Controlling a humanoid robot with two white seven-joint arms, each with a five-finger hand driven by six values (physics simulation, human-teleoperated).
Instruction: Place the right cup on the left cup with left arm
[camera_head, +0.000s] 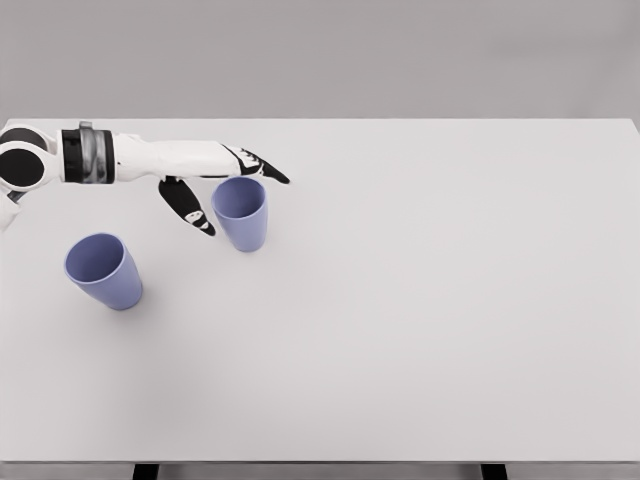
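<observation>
Two blue-violet cups stand upright on the white table (420, 300). The right cup (242, 214) is near the table's upper left; the left cup (103, 271) sits lower and further left. My left hand (232, 187) reaches in from the left edge and brackets the right cup's rim. Its fingers (262, 166) extend behind the rim and the thumb (186, 205) points down just left of the cup. The fingers are spread and do not close on the cup. The right arm does not show.
The table's front edge runs along the bottom of the picture, with dark legs (146, 470) below it. A plain grey wall stands behind the far edge.
</observation>
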